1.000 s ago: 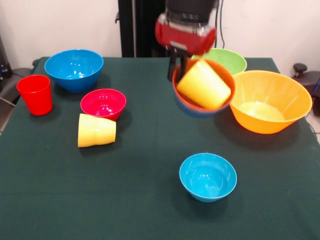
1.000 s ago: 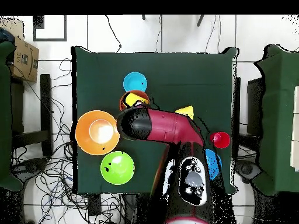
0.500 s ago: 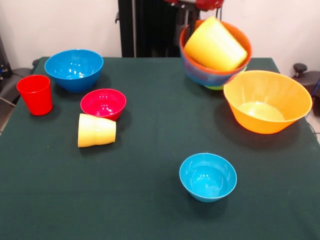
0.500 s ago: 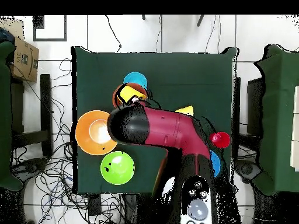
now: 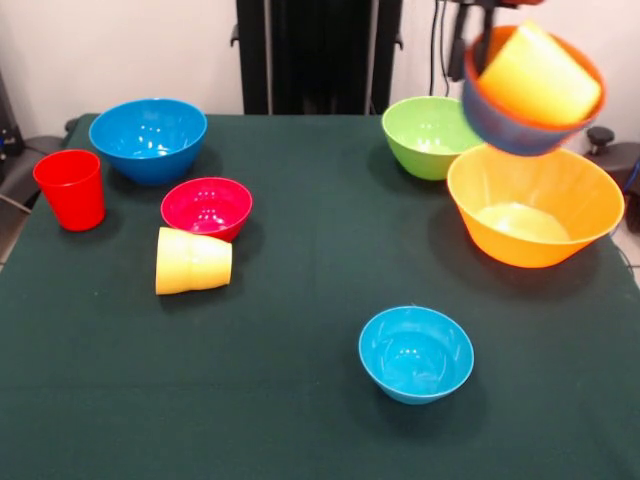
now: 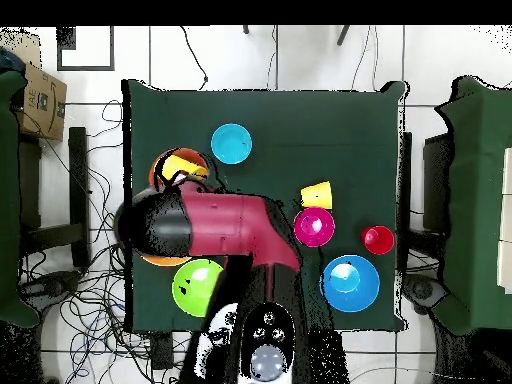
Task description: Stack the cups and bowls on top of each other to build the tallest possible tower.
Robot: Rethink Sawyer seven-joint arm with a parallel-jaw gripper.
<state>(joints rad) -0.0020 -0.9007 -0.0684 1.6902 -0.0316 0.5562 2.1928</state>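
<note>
The green table (image 5: 300, 400) bears five bowls (image 5: 415, 353) and two cups (image 5: 192, 261).

The arm (image 6: 215, 225) shows best in the overhead view: a thick, rounded crimson-red shell that ends in a bulbous glossy black joint housing. Toward the base it runs into a black section with pale grey-white panels and several small round marks, perhaps buttons or screw caps. In the front view only dark, slim parts of the claw (image 5: 478, 22) appear at the top edge, beside thin black cables hanging down.
</note>
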